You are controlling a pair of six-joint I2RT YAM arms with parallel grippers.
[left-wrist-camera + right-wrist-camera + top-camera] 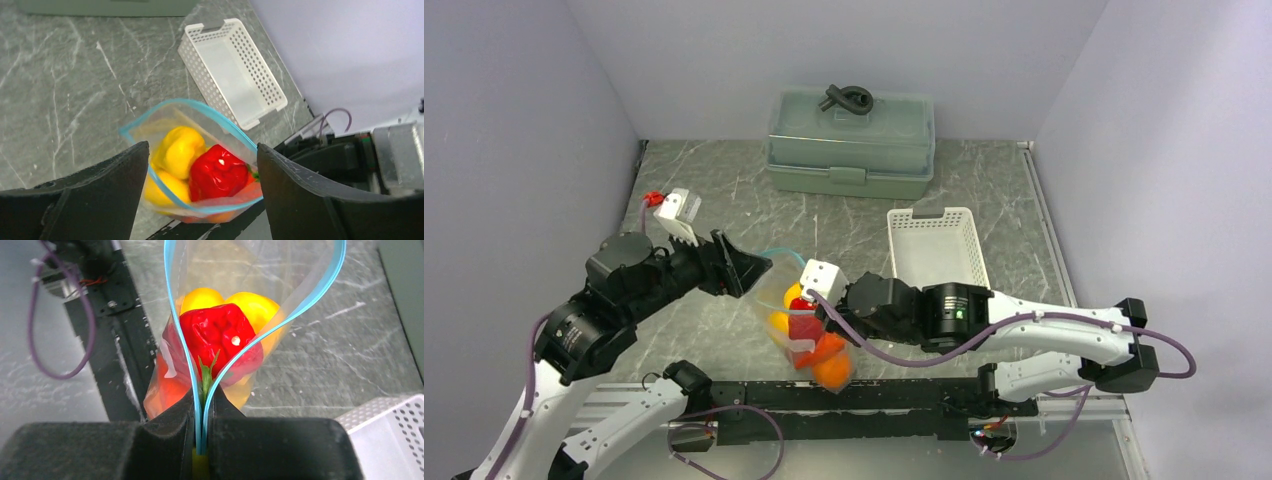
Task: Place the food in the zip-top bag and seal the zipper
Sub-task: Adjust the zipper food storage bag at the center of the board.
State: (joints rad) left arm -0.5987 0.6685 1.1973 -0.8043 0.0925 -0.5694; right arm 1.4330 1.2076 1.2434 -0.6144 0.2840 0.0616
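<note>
- Right gripper [202,440] is clamped tight on the zipper [172,315] — both teal-blue strips are pinched flat between its fingers at one end of the mouth.
- From that pinch the two strips spread into a wide loop, so the zip-top bag [240,270] stands open along the rest of its mouth; the seal is not yet made.
- Left gripper [200,167] has its jaws spread wide, with one black finger [100,190] at each side of the bag's mouth in its wrist view. Whether either touches the plastic I cannot tell.
- All the food [217,335] that shows is inside the bag: a red pepper [217,172] on top with its green stalk pointing toward the pinch, yellow pieces [180,147] beside and under it, and orange ones [832,372] at the bag's near end.
- Seen from above, the bag hangs from the right gripper above the near part of the grey marbled table [724,190], its near end just beside the black rail [874,395].
- White lattice basket [929,212] stands on the table beside the right arm, near the bag but apart from it.
- Grey-green lidded box [849,150] sits at the far edge by the wall — a dark looped object [846,98] lies on its lid.
</note>
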